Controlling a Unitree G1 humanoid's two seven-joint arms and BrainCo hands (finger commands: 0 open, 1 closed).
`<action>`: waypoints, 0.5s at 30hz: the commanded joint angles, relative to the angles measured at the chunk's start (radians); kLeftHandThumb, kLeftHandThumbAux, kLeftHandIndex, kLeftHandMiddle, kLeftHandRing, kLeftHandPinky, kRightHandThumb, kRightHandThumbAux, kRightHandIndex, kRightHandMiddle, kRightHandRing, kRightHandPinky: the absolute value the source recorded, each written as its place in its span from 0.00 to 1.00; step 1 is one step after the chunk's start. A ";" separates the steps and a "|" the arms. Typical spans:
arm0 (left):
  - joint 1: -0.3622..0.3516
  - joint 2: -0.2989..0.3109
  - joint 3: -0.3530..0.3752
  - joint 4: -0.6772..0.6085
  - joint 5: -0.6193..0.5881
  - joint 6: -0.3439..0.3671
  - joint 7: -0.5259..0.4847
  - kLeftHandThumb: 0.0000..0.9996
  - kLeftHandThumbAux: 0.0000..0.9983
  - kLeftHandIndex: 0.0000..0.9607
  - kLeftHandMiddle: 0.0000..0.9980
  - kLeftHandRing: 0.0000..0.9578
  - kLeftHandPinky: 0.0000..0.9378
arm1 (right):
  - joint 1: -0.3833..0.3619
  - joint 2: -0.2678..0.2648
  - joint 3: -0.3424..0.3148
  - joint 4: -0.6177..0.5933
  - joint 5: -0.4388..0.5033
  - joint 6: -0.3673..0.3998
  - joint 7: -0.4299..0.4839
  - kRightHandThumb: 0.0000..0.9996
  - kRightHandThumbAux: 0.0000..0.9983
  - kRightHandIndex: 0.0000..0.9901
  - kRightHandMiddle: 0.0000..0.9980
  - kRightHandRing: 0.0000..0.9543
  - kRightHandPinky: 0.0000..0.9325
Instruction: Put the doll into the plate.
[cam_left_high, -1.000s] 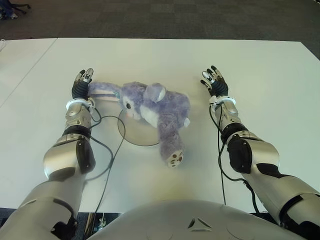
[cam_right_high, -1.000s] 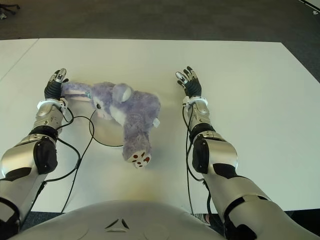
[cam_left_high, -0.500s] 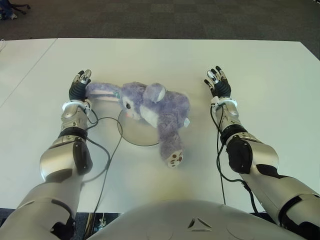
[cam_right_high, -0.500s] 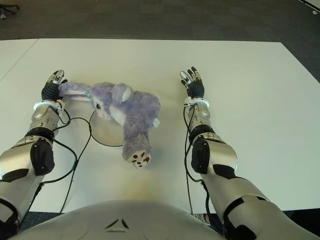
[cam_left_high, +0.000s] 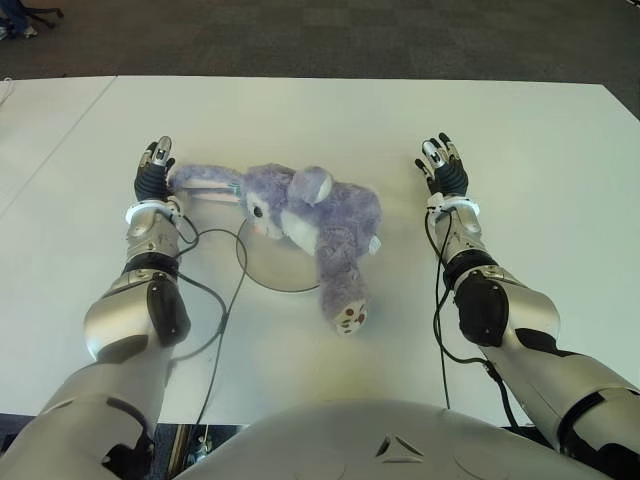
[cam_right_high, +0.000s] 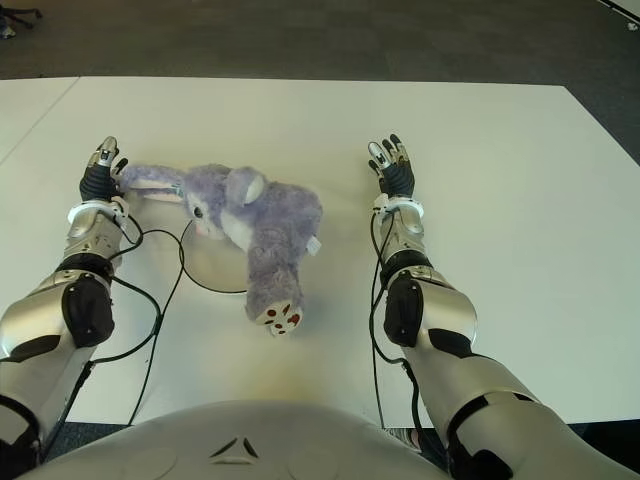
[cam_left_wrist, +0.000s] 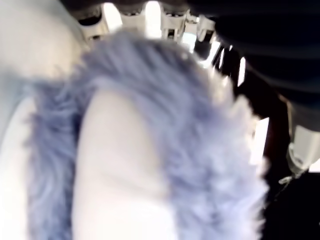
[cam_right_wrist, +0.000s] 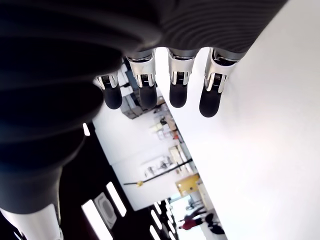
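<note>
A purple plush bunny doll (cam_left_high: 322, 215) lies on its side across a flat white plate (cam_left_high: 262, 277), head toward my left and one foot hanging over the plate's near rim. Its long ear (cam_left_high: 205, 182) stretches toward my left hand (cam_left_high: 154, 166), which shows just left of the ear tip with fingers straight and holding nothing. In the left wrist view the furry ear (cam_left_wrist: 150, 125) fills the picture below the extended fingers (cam_left_wrist: 152, 12). My right hand (cam_left_high: 443, 165) shows to the right of the doll, well apart from it, its fingers (cam_right_wrist: 177, 95) spread over bare table.
The white table (cam_left_high: 330, 115) runs wide on all sides, with dark floor beyond its far edge. Black cables (cam_left_high: 216, 300) from my left arm loop over the table and the plate's left rim. A seam to a second table (cam_left_high: 60, 135) shows at far left.
Both hands have drifted slightly outward, the left one to the left away from the ear and the right one to the right. The doll and plate have not moved.
</note>
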 joint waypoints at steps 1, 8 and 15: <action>0.040 -0.162 -0.027 0.051 0.027 0.024 0.093 0.00 0.52 0.00 0.04 0.00 0.00 | 0.124 0.026 0.023 0.048 -0.043 0.008 -0.030 0.00 0.72 0.07 0.07 0.06 0.06; 0.143 -0.390 0.004 0.041 -0.012 -0.167 0.124 0.00 0.52 0.02 0.05 0.01 0.00 | 0.204 0.044 0.031 0.048 -0.062 -0.055 -0.043 0.00 0.71 0.06 0.07 0.06 0.08; 0.319 -0.499 -0.072 0.033 0.078 -0.418 0.091 0.00 0.48 0.04 0.04 0.02 0.01 | 0.312 0.051 0.037 0.030 -0.070 -0.180 -0.031 0.00 0.67 0.07 0.07 0.07 0.08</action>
